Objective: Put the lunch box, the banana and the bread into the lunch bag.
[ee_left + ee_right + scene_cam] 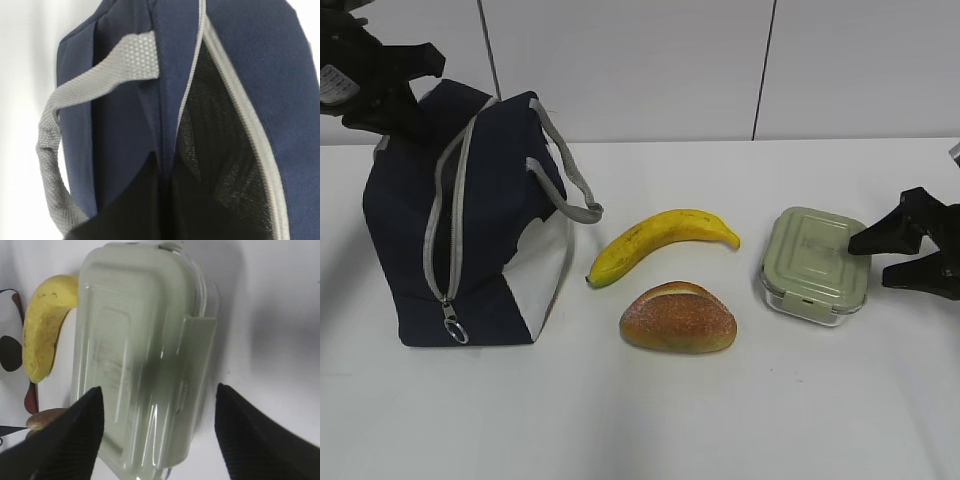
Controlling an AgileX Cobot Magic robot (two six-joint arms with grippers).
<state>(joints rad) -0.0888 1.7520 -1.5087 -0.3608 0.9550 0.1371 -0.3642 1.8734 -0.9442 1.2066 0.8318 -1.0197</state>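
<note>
No readable text or branding anywhere; lunch box (817, 263) lid only shows faint embossed lines. Box is clear glass, rounded corners, matte sage-green lid with a side clip, sits right of centre on the white table (720, 420), long axis roughly front-to-back in the exterior view. Right gripper (882, 255) is spread open just beside the box's right edge; in the wrist view its ribbed black fingers (60, 440) straddle the near end of the lid, contact can't be confirmed. Banana (660, 241) lies left of the box, smooth yellow with brown specks, long axis diagonal, stem end toward the box. Bread (678, 318) is just in front of the banana, oval, crusty, long axis left-right. Lunch bag (470, 230) stands at left, navy woven fabric, white side panel, grey webbing handles, zipper open with ring pull (455, 326) at the bottom. Left gripper (380, 85) is at the bag's top rear corner; it's closed.
</note>
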